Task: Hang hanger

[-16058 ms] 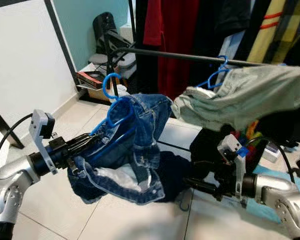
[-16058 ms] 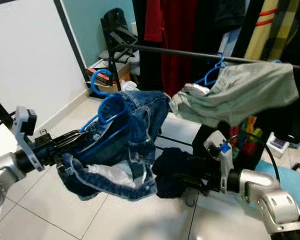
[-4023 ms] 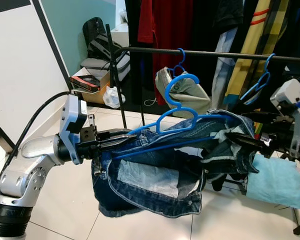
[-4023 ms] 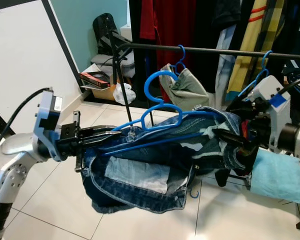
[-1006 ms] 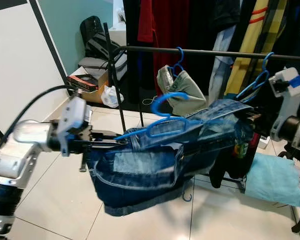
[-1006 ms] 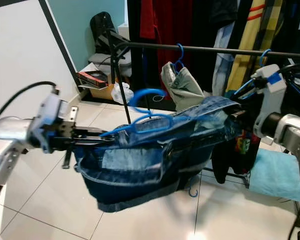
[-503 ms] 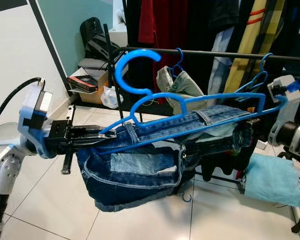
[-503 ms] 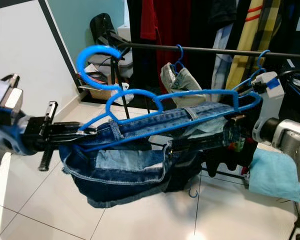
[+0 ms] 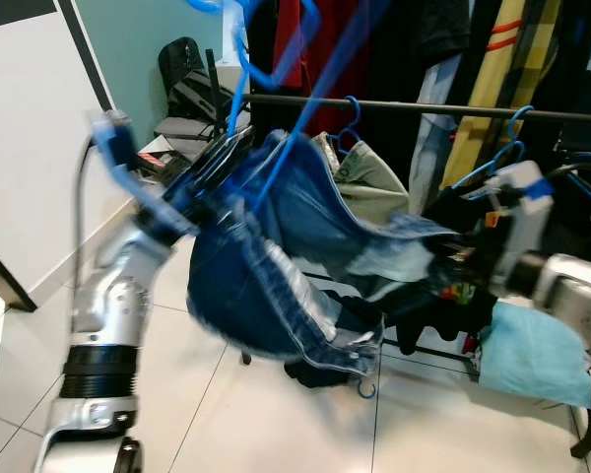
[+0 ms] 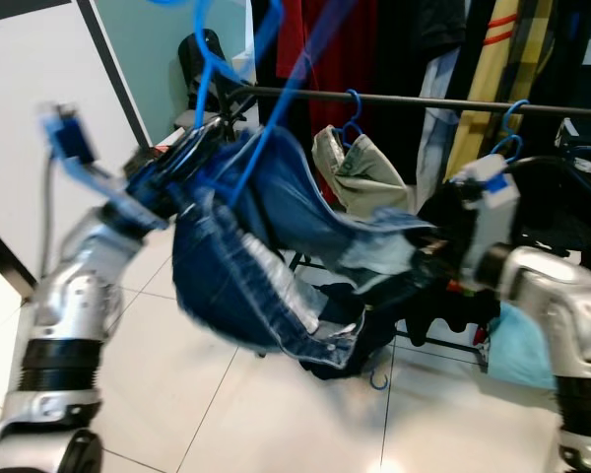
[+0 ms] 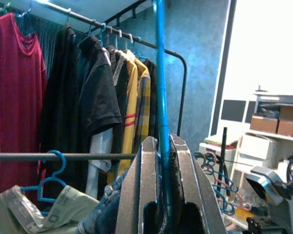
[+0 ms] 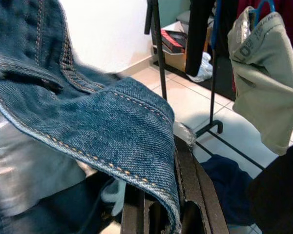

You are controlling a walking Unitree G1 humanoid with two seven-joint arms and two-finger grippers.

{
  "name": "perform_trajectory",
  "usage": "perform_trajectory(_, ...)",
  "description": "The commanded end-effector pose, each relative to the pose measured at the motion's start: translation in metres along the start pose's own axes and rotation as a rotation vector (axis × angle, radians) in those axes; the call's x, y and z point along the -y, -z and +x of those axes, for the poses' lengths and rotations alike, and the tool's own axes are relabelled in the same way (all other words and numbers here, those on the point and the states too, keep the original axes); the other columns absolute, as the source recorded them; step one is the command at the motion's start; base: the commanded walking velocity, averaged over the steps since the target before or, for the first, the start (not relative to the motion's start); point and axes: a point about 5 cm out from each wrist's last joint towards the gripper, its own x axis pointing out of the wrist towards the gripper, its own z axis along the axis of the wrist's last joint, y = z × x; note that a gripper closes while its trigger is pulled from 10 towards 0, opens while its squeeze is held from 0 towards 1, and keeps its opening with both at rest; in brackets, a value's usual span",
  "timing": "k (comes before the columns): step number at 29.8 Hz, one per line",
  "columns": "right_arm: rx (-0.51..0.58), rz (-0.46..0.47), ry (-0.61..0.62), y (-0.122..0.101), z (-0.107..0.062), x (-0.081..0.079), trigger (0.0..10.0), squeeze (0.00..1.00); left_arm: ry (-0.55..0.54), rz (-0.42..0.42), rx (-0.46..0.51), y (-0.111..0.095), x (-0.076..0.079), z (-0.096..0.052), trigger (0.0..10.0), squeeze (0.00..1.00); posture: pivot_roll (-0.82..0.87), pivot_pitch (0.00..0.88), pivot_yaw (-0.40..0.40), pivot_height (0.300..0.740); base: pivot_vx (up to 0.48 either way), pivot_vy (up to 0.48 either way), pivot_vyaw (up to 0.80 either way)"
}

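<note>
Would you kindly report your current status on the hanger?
Left gripper clamped on blue hanger, raised. Right gripper pinching denim shorts. Not yet on rail; khaki garment hangs there.

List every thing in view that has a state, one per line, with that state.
left gripper: raised, shut on the blue hanger.
blue hanger: lifted above the rail, tilted, not yet hooked.
jeans: draped on the blue hanger, one end pinched.
right gripper: shut on the jeans.
clothes rail: horizontal, carrying hung clothes.
green shorts: hanging on a hanger from the rail.
dark garment: crumpled on the floor.
</note>
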Motion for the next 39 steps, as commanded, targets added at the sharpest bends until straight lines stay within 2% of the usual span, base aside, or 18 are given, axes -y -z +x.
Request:
perform_trajectory(1, 0.033, -0.027, -0.010, -0.008, 0.002, -0.004, 0.0, 0.00, -0.025, 0.006, 0.037, -0.007, -0.004, -0.001, 10.0, 0.00, -0.17, 0.000, 0.060, 0.740, 0.000, 0.000, 0.00)
perform_trajectory(3, 0.031, -0.033, -0.029, -0.006, 0.010, -0.010, 0.0, 0.00, -0.103, -0.076, 0.072, 0.007, 0.001, 0.013, 10.0, 0.00, -0.17, 0.000, 0.063, 0.740, 0.000, 0.000, 0.00)
perform_trajectory(5, 0.031, -0.033, -0.029, -0.006, 0.010, -0.010, 0.0, 0.00, -0.103, -0.076, 0.072, 0.007, 0.001, 0.013, 10.0, 0.00, -0.17, 0.000, 0.063, 0.740, 0.000, 0.000, 0.00)
perform_trajectory(7, -0.061, -0.063, -0.064, 0.010, 0.012, -0.017, 0.0, 0.00, -0.171, -0.130, 0.133, 0.008, 0.003, 0.026, 10.0, 0.00, -0.17, 0.000, 0.069, 0.740, 0.000, 0.000, 0.00)
perform_trajectory(9, -0.246, -0.089, -0.067, 0.042, 0.006, -0.017, 0.0, 0.00, -0.227, -0.159, 0.210, -0.003, -0.002, 0.031, 10.0, 0.00, -0.17, 0.000, 0.068, 0.740, 0.000, 0.000, 0.00)
perform_trajectory(10, -0.246, -0.089, -0.067, 0.042, 0.006, -0.017, 0.0, 0.00, -0.227, -0.159, 0.210, -0.003, -0.002, 0.031, 10.0, 0.00, -0.17, 0.000, 0.068, 0.740, 0.000, 0.000, 0.00)
perform_trajectory(11, -0.322, -0.087, -0.057, 0.057, 0.002, -0.014, 0.0, 0.00, -0.238, -0.157, 0.235, -0.009, -0.005, 0.032, 10.0, 0.00, -0.18, 0.000, 0.067, 0.740, 0.000, 0.000, 0.00)
perform_trajectory(12, -0.322, -0.087, -0.057, 0.057, 0.002, -0.014, 0.0, 0.00, -0.238, -0.157, 0.235, -0.009, -0.005, 0.032, 10.0, 0.00, -0.18, 0.000, 0.067, 0.740, 0.000, 0.000, 0.00)
perform_trajectory(14, -0.427, -0.060, -0.041, 0.080, -0.006, -0.009, 0.0, 0.00, -0.266, -0.159, 0.277, -0.018, -0.007, 0.034, 10.0, 0.00, -0.18, 0.000, 0.067, 0.740, 0.000, 0.000, 0.00)
perform_trajectory(16, -0.427, -0.060, -0.041, 0.080, -0.006, -0.009, 0.0, 0.00, -0.266, -0.159, 0.277, -0.018, -0.007, 0.034, 10.0, 0.00, -0.18, 0.000, 0.067, 0.740, 0.000, 0.000, 0.00)
perform_trajectory(19, -0.525, -0.029, -0.020, 0.105, -0.017, -0.002, 0.0, 0.00, -0.300, -0.162, 0.323, -0.027, -0.009, 0.035, 10.0, 0.00, -0.18, 0.000, 0.064, 0.740, 0.000, 0.000, 0.00)
perform_trajectory(23, -0.535, -0.025, -0.018, 0.108, -0.019, -0.001, 0.0, 0.00, -0.306, -0.163, 0.330, -0.027, -0.009, 0.035, 10.0, 0.00, -0.18, 0.000, 0.064, 0.740, 0.000, 0.000, 0.00)
perform_trajectory(25, -0.668, 0.058, 0.029, 0.149, -0.035, 0.006, 0.0, 0.00, -0.323, -0.202, 0.395, -0.037, -0.010, 0.040, 10.0, 0.00, -0.18, 0.000, 0.067, 0.740, 0.000, 0.000, 0.00)
perform_trajectory(30, -0.702, 0.085, 0.025, 0.159, -0.040, 0.004, 0.0, 0.00, -0.320, -0.220, 0.424, -0.041, -0.009, 0.042, 10.0, 0.00, -0.18, 0.000, 0.068, 0.740, 0.000, 0.000, 0.00)
perform_trajectory(32, -0.754, 0.098, 0.024, 0.173, -0.046, 0.003, 0.0, 0.00, -0.324, -0.241, 0.458, -0.047, -0.010, 0.044, 10.0, 0.00, -0.18, 0.000, 0.072, 0.740, 0.000, 0.000, 0.00)
perform_trajectory(39, -0.815, 0.112, 0.024, 0.187, -0.056, 0.002, 0.0, 0.00, -0.327, -0.256, 0.496, -0.056, -0.013, 0.044, 10.0, 0.00, -0.18, 0.000, 0.075, 0.740, 0.000, 0.000, 0.00)
